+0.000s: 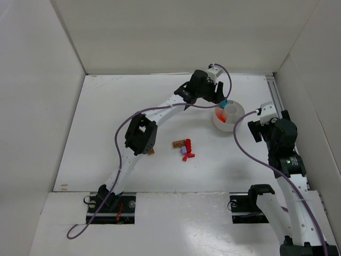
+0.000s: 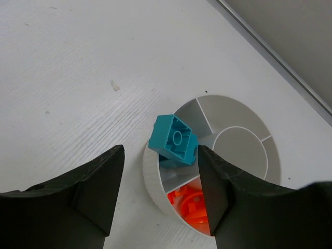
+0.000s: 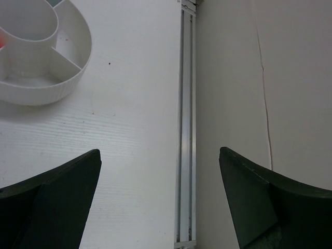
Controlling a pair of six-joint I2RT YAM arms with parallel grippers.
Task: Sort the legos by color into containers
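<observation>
A round white bowl [image 1: 237, 123], split into compartments, stands at the right rear of the table. My left gripper [image 1: 219, 96] hovers over its left rim [image 2: 151, 178], open. A teal brick [image 2: 174, 139] lies tilted in one compartment on top of another teal piece; it is close to the right finger and far from the left one. Orange bits [image 2: 189, 203] fill the neighbouring compartment. A red lego [image 1: 188, 144], a brown one [image 1: 178, 144] and a purple one [image 1: 184, 152] lie loose mid-table. My right gripper [image 1: 256, 128] is open and holds nothing.
A metal rail [image 3: 185, 129] runs along the table's right edge under my right gripper [image 3: 160, 153], with the bowl [image 3: 46, 93] to its left. White walls enclose the table. A small brown piece [image 1: 152, 152] sits beside the left arm's elbow.
</observation>
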